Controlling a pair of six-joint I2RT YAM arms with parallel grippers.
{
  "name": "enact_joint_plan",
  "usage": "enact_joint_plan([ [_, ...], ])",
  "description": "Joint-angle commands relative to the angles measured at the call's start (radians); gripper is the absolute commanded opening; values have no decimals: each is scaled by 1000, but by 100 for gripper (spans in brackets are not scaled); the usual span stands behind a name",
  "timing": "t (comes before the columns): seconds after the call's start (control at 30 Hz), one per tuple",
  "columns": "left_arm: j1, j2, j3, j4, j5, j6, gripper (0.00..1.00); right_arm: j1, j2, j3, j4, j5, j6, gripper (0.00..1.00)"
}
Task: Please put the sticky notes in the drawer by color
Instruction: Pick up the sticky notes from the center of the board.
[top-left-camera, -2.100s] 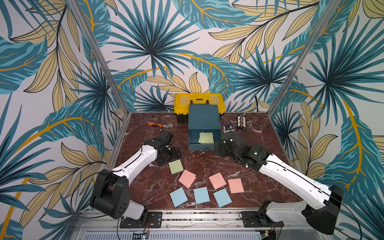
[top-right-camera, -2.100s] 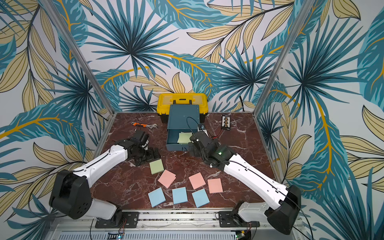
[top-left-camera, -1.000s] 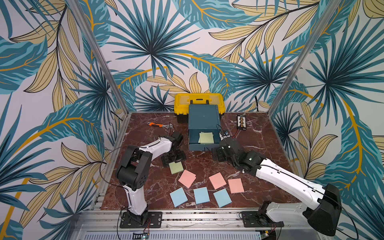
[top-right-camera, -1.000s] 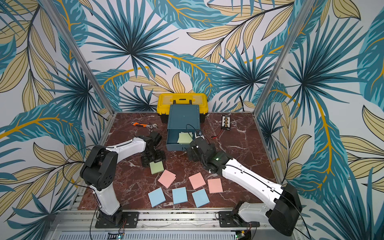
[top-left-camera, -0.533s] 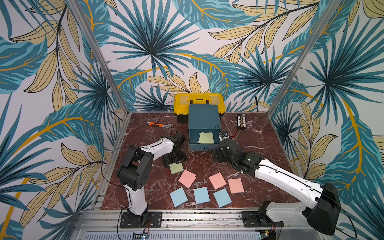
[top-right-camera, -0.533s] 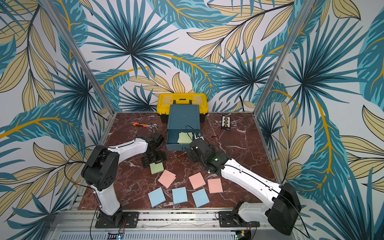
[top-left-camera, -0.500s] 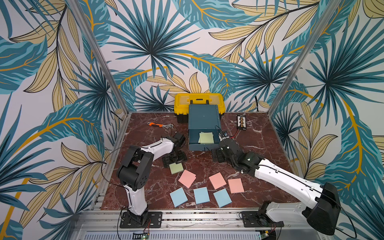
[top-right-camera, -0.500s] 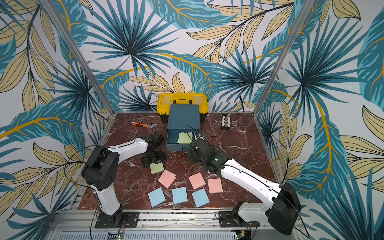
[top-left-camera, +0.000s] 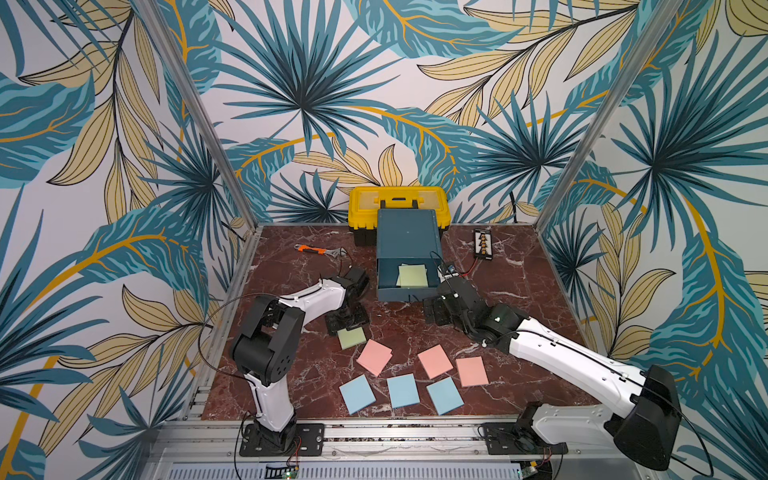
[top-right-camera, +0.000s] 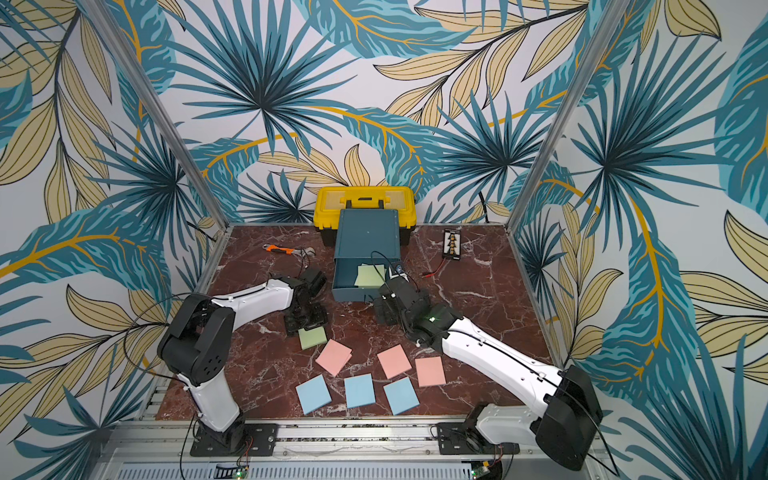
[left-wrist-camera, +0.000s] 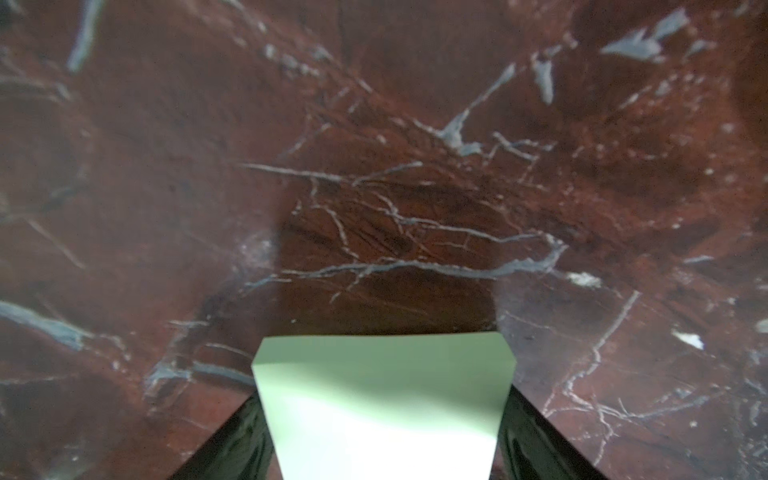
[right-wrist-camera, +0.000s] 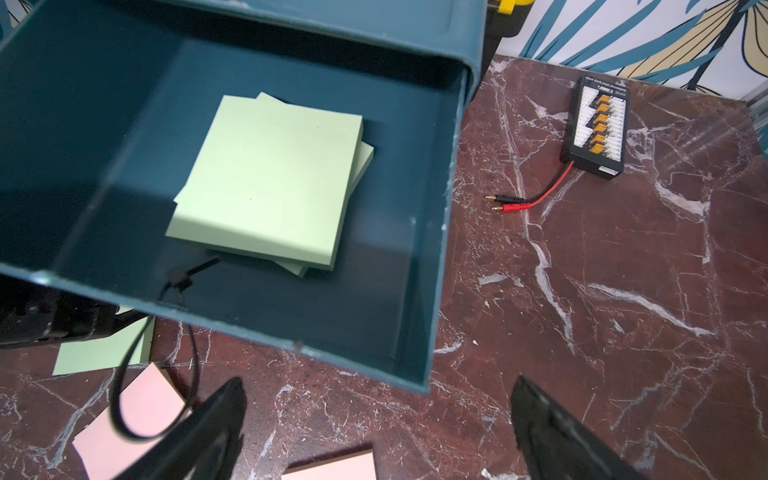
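Red-marble surface (top-left-camera: 519, 299), with the teal-topped drawer chest (top-left-camera: 407, 232) at its back edge, in front of a yellow toolbox (top-left-camera: 399, 198). The top drawer (right-wrist-camera: 249, 324) stands pulled out and holds two green pads (right-wrist-camera: 270, 178), stacked slightly askew. The right gripper (right-wrist-camera: 378, 386) — jaws spread wide, empty — hangs just before the drawer front. The left gripper (top-left-camera: 349, 328) is closed on opposite edges of the third green pad (left-wrist-camera: 382, 395), low beside the chest; whether the pad is off the surface cannot be told. Step in hand, as I read it: grasping the last green pad. The next move calls for a lift, a carry over the drawer rim and a release. Three pink pads (top-left-camera: 375, 356) and three blue pads (top-left-camera: 402, 390) lie nearer the front. Print on the black connector board (right-wrist-camera: 598, 129) is too small to read.
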Motion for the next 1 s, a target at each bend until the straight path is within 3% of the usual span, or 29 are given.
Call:
enact_joint_plan([
  [0.0, -4, 8, -56, 3, 31, -1, 80, 3, -3, -11, -7, 9, 11, 99],
  [0.27, -4, -51, -79, 1, 36, -1, 79, 3, -15, -7, -25, 13, 25, 99],
  [0.53, -4, -206, -52, -92, 27, 3, 79, 3, -51, 33, -81, 30, 46, 99],
  [0.97, -1, -439, 173, -274, -10, 65, 79, 3, -116, 109, -121, 102, 75, 99],
])
